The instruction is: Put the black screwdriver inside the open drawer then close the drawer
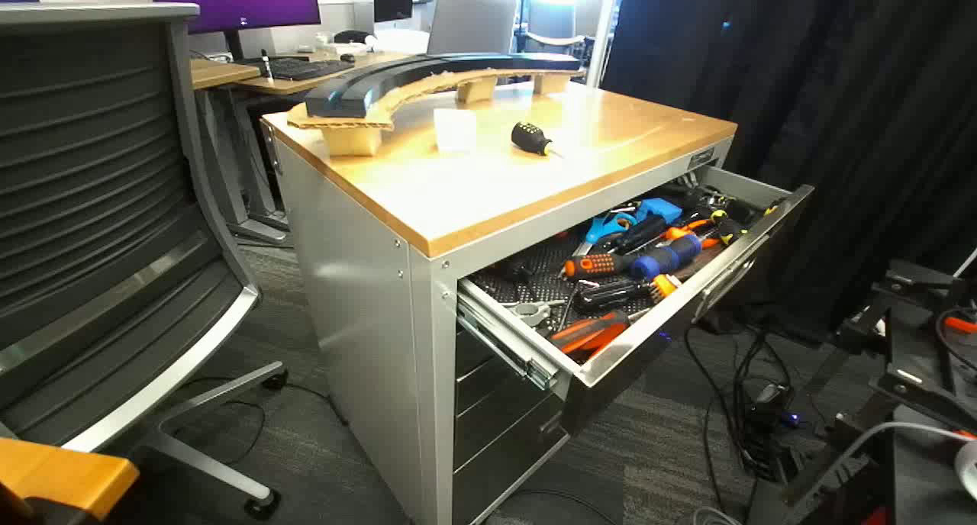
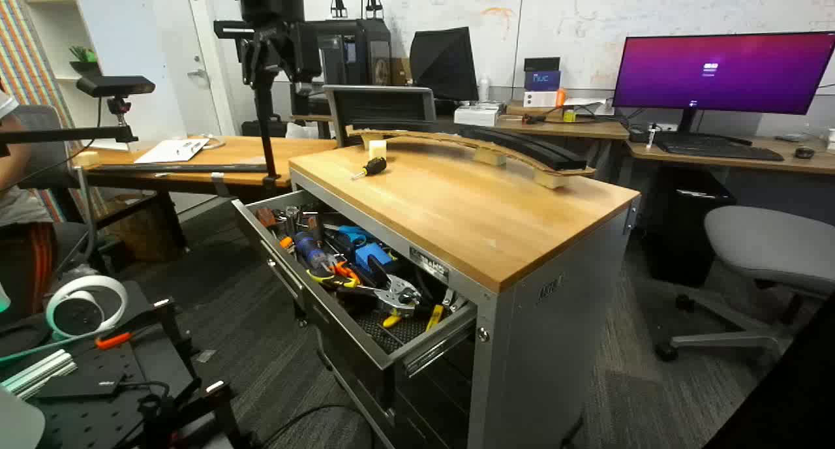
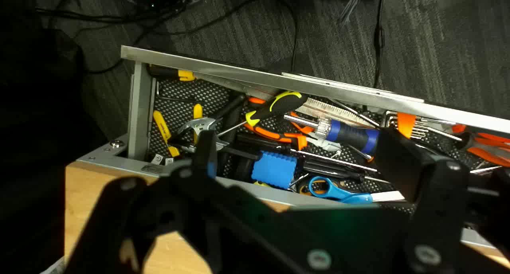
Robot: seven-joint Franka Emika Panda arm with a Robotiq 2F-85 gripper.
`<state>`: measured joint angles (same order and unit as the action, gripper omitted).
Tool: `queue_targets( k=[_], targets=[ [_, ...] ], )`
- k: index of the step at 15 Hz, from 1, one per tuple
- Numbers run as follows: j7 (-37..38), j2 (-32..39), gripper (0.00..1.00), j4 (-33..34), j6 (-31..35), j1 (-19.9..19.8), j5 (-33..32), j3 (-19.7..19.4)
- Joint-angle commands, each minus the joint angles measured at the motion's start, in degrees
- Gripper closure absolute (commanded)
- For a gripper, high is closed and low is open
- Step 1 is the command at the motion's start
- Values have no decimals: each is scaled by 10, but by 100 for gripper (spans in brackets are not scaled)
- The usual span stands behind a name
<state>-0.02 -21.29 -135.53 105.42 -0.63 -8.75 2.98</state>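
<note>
The black screwdriver [image 1: 528, 136] lay on the tabletop [image 1: 656, 120], back from the edge above the pulled-out drawer [image 1: 655, 320]; its tip pointed toward that edge, long axis roughly square to it. The gripper [image 3: 301, 141] stood spread wide, holding nothing.

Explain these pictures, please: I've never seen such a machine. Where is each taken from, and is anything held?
The machine is a robot that grasps with a black two-fingered gripper. Two pictures come from cameras outside the robot, facing the grey metal cabinet from different places. The last comes from a camera on its wrist, looking down into the wide, shallow grey metal drawer, which stands open with jumbled hand tools inside. On the light wooden top are a short, stubby black screwdriver with yellow marks and a small pale block; a long, curved black bar is raised off the wood. The gripper is open, with nothing held between its fingers.
</note>
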Motion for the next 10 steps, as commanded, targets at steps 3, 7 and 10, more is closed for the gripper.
queue_targets(
  k=[3,7,10],
  targets=[
    [2,0,0,5,-1,6,-2,-5],
    [2,0,0,6,-1,6,-2,-5],
    [2,0,0,6,-1,6,-2,-5]
  ],
)
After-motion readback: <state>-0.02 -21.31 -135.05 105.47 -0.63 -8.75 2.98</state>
